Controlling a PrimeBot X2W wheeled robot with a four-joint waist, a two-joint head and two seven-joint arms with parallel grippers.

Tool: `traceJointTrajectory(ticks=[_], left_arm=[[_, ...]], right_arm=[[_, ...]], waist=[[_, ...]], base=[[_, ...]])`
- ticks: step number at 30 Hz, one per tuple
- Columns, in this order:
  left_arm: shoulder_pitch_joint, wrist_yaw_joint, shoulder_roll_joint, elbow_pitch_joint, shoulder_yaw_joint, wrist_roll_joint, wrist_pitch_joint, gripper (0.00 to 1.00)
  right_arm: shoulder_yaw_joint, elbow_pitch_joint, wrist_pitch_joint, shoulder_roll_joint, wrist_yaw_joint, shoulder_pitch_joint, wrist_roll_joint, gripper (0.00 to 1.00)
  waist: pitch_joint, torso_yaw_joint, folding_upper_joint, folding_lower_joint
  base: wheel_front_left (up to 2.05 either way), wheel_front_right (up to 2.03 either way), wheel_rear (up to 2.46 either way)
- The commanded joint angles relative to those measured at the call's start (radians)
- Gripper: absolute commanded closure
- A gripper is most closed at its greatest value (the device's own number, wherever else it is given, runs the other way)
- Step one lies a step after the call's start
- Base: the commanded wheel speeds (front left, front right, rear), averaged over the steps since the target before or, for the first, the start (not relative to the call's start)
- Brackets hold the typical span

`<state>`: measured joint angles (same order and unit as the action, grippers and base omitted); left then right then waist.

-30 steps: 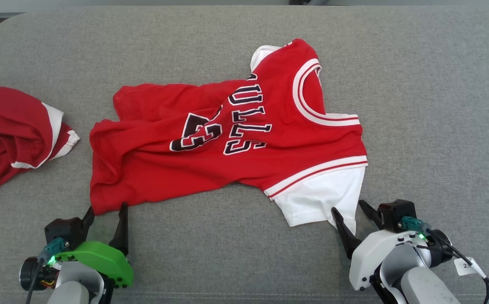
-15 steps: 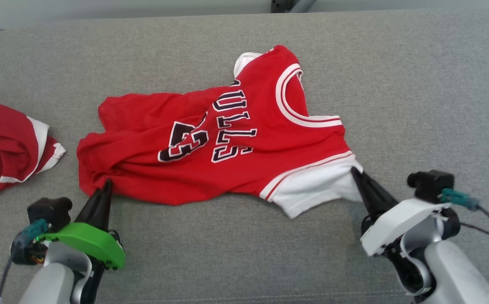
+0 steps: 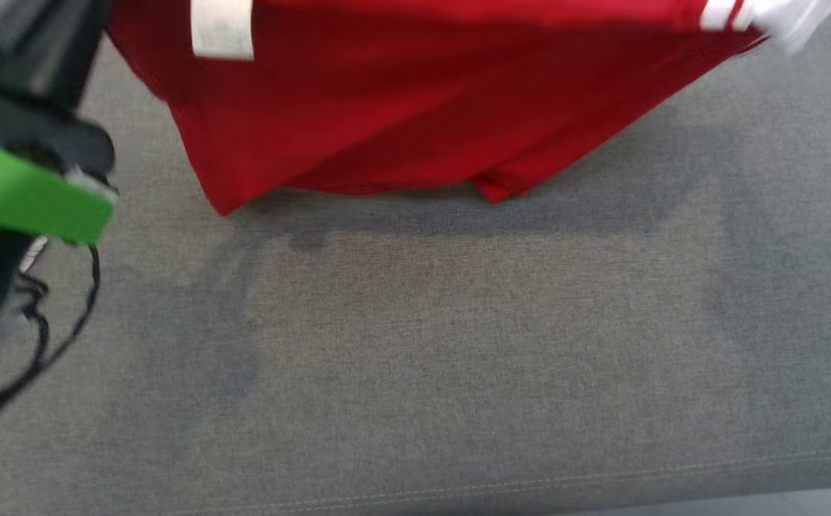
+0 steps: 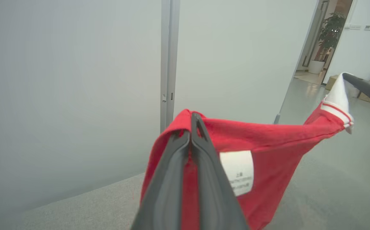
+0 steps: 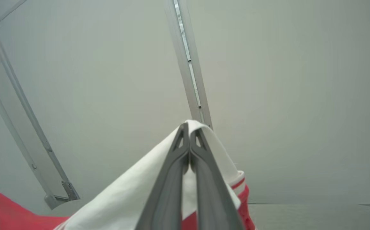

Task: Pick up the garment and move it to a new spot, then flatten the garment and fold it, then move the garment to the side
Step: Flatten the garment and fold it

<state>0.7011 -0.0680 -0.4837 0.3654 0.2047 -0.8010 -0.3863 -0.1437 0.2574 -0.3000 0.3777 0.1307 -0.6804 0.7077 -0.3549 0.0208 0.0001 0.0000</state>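
garment (image 3: 415, 107) hung spread above the grey cushion (image 3: 458, 358), long axis running arm to arm, left gripper (image 4: 192, 127) clenched on its red corner, right gripper (image 5: 188, 127) clenched on its white sleeve, lower edge nearest the cushion.

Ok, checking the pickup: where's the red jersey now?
The red jersey hangs across the top of the head view over the grey cushion, held between the left gripper on its red edge and the right gripper on its white end.
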Motion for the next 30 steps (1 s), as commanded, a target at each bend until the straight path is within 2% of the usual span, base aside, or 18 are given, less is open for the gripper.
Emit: traceJointTrajectory(ticks=[1,4,7,11,14,18,21,23,27,30], left_arm=[[0.058,0.004,-0.004,-0.011,0.003,0.004,-0.012,1.00],[0.283,0.016,0.027,-0.123,0.022,0.015,-0.071,1.00],[0.489,0.008,0.065,-0.295,0.050,0.065,-0.056,1.00],[0.681,0.004,0.141,-0.554,0.066,0.132,0.065,1.00],[0.812,0.018,0.167,-0.717,0.075,0.213,0.186,1.00],[0.907,0.003,0.201,-0.867,0.088,0.280,0.385,1.00],[0.943,-0.015,0.209,-0.949,0.091,0.298,0.515,1.00],[0.911,-0.036,0.209,-0.997,0.118,0.306,0.567,1.00],[0.757,-0.056,0.182,-1.025,0.170,0.298,0.621,1.00],[0.574,-0.063,0.158,-1.005,0.203,0.277,0.638,1.00]], right_arm=[[-0.002,-0.014,-0.010,0.000,0.000,-0.049,-0.008,1.00],[0.000,-0.119,-0.061,0.019,0.000,-0.286,-0.058,1.00],[0.022,-0.263,-0.047,0.004,0.000,-0.511,-0.138,1.00],[0.049,-0.462,0.054,-0.057,0.000,-0.747,-0.238,1.00],[0.055,-0.589,0.165,-0.092,0.000,-0.896,-0.317,1.00],[0.080,-0.719,0.298,-0.130,0.000,-0.999,-0.359,1.00],[0.117,-0.774,0.349,-0.123,0.000,-1.021,-0.325,1.00],[0.152,-0.788,0.366,-0.106,0.000,-0.968,-0.282,1.00],[0.207,-0.739,0.396,-0.064,0.000,-0.776,-0.153,1.00],[0.230,-0.667,0.409,-0.032,0.000,-0.537,-0.043,1.00]], waist=[[-0.125,0.008,-0.0001,0.0000],[-0.210,-0.007,-0.0001,0.0000],[-0.274,-0.022,-0.0001,0.0000],[-0.306,-0.030,-0.0001,0.0000],[-0.326,-0.026,-0.0001,0.0000],[-0.328,-0.017,-0.0001,0.0000],[-0.321,-0.006,-0.0001,0.0000],[-0.316,0.001,-0.0001,0.0000],[-0.270,0.017,-0.0001,0.0000],[-0.207,0.025,-0.0001,0.0000]], base=[[0.00,0.00,0.00],[0.00,0.00,0.00],[0.00,0.00,0.00],[0.00,0.00,0.00],[0.00,0.00,0.00],[0.00,0.00,0.00],[0.00,0.00,0.00],[0.00,0.00,0.00],[0.00,0.00,0.00],[0.00,0.00,0.00]])
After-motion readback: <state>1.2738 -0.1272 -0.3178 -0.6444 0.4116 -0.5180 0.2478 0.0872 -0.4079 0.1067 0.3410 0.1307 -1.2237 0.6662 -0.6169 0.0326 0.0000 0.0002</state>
